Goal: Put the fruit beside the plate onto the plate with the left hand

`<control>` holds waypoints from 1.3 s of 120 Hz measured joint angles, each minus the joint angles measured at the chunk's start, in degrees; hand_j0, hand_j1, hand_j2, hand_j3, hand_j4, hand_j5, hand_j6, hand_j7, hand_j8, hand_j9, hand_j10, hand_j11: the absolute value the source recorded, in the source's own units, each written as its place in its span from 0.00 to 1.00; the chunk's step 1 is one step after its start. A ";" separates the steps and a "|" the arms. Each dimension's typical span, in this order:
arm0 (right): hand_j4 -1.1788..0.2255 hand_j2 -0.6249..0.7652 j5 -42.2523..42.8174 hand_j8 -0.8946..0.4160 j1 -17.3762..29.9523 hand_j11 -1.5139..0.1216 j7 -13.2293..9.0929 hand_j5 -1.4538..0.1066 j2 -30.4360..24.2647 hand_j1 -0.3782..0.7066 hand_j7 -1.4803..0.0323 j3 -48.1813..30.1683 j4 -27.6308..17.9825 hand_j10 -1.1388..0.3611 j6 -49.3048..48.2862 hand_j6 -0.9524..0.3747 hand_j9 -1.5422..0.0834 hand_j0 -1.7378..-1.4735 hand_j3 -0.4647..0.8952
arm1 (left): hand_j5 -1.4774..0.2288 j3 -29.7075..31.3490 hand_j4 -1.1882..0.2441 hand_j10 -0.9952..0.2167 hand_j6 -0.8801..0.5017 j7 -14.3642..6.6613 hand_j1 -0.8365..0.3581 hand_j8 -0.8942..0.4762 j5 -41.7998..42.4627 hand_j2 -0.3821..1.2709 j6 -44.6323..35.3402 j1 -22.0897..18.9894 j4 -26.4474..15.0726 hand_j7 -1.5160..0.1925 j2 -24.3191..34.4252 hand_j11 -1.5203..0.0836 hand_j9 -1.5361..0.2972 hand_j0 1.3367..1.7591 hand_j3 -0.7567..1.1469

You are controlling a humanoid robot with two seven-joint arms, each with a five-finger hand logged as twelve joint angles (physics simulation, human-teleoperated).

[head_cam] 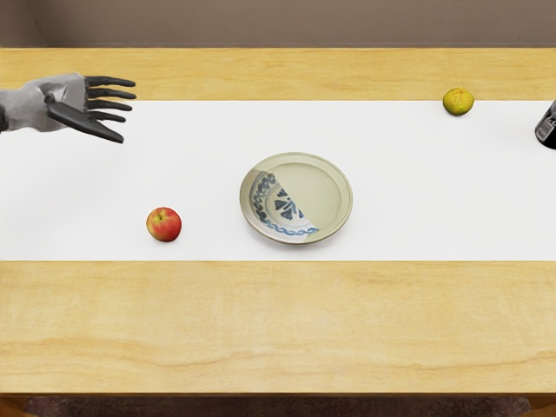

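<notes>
Wooden tabletop [278,330], seen from above at a slant, with a broad white strip [434,191] running across it from the left edge to the right edge. The plate [323,184], round and pale green with a blue pattern on its lower left part, lies at the middle of the strip and carries nothing. The left hand [90,106] hovers over the far left end of the strip, its arm entering from the left edge; its dark fingers [113,94] are spread wide and straight, pointing right, and hold nothing. The red apple [163,224] rests on the strip near the plate, to its left, apart from the rim and well apart from the hand. A yellow-green citrus fruit [458,101] sits at the far right, at the strip's back edge, well apart from the plate. A dark can with a printed label [547,126] is cropped by the right edge; the right arm is out of view and the state of its hand cannot be told.
</notes>
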State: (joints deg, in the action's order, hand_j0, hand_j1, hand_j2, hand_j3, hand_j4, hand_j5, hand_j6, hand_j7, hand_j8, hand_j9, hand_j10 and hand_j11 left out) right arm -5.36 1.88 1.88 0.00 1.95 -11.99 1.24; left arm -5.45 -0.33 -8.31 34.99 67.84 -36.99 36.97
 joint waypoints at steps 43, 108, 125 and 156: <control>0.82 0.45 0.00 0.66 0.37 0.90 -0.38 0.91 0.00 0.06 0.95 0.12 -0.04 0.74 0.03 0.69 0.92 0.30 0.34 | 0.68 0.02 0.66 0.62 0.46 -0.56 0.75 0.47 -17.35 0.26 0.01 7.38 -4.22 0.70 0.16 0.75 0.66 0.76 0.40; 0.82 0.45 0.00 0.66 0.41 0.90 -0.46 0.91 0.00 0.06 0.95 0.15 -0.03 0.74 0.05 0.69 0.92 0.30 0.34 | 0.68 21.76 0.65 0.61 0.46 -14.14 0.74 0.47 -36.47 0.26 -11.94 26.23 -39.95 0.70 5.10 0.75 0.66 0.76 0.40; 0.82 0.45 0.00 0.66 0.41 0.90 -0.46 0.91 0.00 0.06 0.95 0.16 -0.04 0.74 0.04 0.69 0.92 0.30 0.34 | 0.68 34.05 0.65 0.61 0.45 -14.49 0.74 0.47 -31.65 0.26 -20.45 30.47 -46.75 0.70 5.13 0.75 0.66 0.76 0.40; 0.82 0.45 0.00 0.66 0.41 0.90 -0.46 0.91 0.00 0.06 0.95 0.15 -0.04 0.74 0.04 0.69 0.92 0.30 0.34 | 0.68 48.26 0.65 0.61 0.46 -14.58 0.74 0.47 -29.36 0.26 -31.44 38.56 -53.66 0.70 1.95 0.75 0.66 0.76 0.40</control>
State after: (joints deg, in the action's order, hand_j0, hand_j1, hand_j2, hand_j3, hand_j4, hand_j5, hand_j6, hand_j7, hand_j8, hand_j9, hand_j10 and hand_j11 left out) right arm -5.36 2.28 1.42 0.00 2.10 -12.03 1.28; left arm 42.81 -14.91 -37.67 3.56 106.40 -90.66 38.91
